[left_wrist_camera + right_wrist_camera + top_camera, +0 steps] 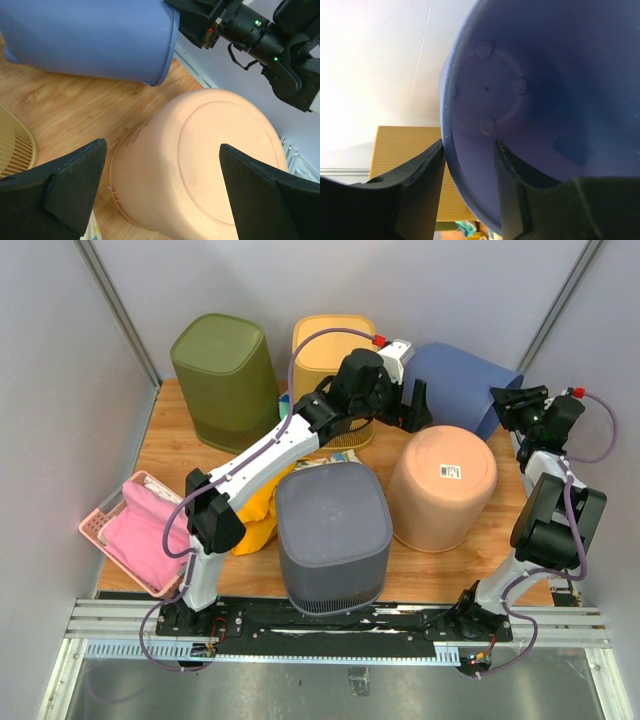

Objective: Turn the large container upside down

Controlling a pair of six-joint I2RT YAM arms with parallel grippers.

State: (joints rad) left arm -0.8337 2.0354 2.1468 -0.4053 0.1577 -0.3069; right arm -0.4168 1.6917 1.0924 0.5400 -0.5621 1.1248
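Wooden table (160, 455). Rear row, left to right: green bin (222, 380) inverted, yellow bin (325, 350), blue bin (460, 380) on its side. Front: grey bin (332, 535) and peach bin (442, 485), both inverted. Left edge: pink basket (100, 530); yellow cloth (258, 515) beside the grey bin.

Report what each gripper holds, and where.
Left gripper: nothing, jaws open. Right gripper straddles the rim of the blue container, one finger inside, one outside; whether it grips cannot be told.

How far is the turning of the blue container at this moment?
Done: the blue container lies tipped on its side. In hand: the right end effector is at its rim, whether gripping it cannot be told. Left: setting it mouth-down like the peach container. The left end effector is open.
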